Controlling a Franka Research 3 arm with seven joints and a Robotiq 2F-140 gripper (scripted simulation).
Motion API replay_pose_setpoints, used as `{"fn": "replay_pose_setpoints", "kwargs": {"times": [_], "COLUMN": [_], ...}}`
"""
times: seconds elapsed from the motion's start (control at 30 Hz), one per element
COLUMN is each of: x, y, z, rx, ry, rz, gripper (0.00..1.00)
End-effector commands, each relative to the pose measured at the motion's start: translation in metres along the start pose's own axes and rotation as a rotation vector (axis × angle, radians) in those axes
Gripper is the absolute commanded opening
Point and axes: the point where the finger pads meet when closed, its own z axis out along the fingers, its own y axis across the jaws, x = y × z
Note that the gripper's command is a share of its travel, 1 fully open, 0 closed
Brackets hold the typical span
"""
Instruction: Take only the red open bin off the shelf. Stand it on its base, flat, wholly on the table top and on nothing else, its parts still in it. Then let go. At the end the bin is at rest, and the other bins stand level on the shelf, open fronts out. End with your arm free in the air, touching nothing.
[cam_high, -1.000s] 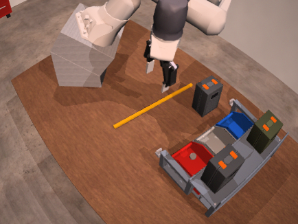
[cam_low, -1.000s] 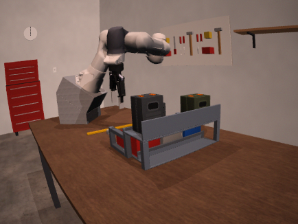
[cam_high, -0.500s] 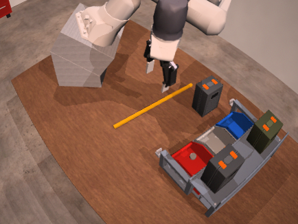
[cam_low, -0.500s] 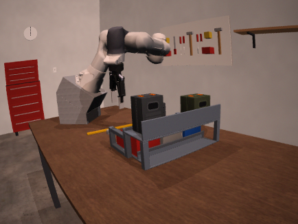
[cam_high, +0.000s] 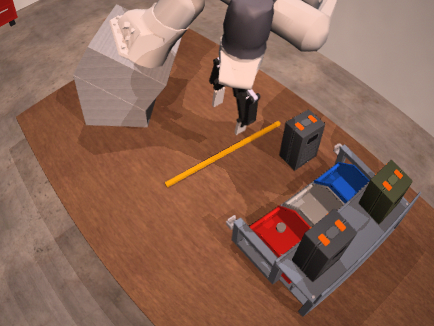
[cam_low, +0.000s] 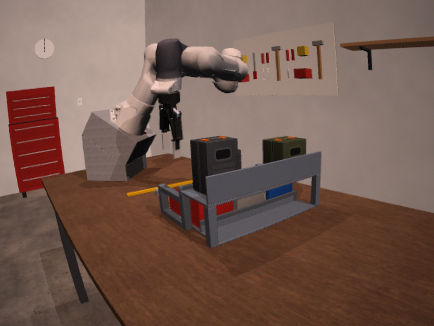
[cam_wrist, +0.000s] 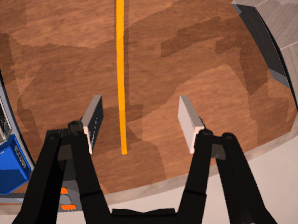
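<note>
The red bin (cam_high: 276, 240) (cam_low: 225, 206) sits in the near-left end of the grey shelf (cam_high: 357, 220) (cam_low: 260, 220), with a round grey part (cam_high: 281, 227) in it. The grey-white bin (cam_high: 311, 204) (cam_low: 250, 201) is beside it, and the blue bin (cam_high: 345, 181) (cam_low: 279, 192) (cam_wrist: 11, 167) is at the other end. Their open fronts face the robot's side. My gripper (cam_high: 229, 113) (cam_low: 169, 145) (cam_wrist: 140, 106) is open and empty, high above the table top, well away from the shelf. The lower inside of the bins is partly hidden.
A yellow rod (cam_high: 222, 154) (cam_low: 160, 189) (cam_wrist: 121, 75) lies on the table in front of the shelf. A dark case (cam_high: 302, 141) stands on the table near the blue bin. Another dark case (cam_high: 325, 245) (cam_low: 216, 162) and a green case (cam_high: 385, 191) (cam_low: 284, 150) stand on top of the shelf.
</note>
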Motion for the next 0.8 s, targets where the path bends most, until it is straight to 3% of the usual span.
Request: {"fn": "replay_pose_setpoints", "kwargs": {"times": [0.0,0.13,0.53,0.57,0.7,0.77], "x": [0.0,-0.0002,-0.0002,0.0,-0.0002,-0.0002], "y": [0.0001,0.0004,0.0004,0.0001,0.0004,0.0004], "z": [-0.0001,0.0,0.0,-0.0001,0.0,0.0], "rx": [0.045,0.223,0.223,0.045,0.223,0.223], "ry": [0.017,0.085,0.085,0.017,0.085,0.085], "rz": [-0.001,-0.004,-0.004,-0.001,-0.004,-0.004], "gripper": [0.57,0.57,0.57,0.57,0.57,0.57]}}
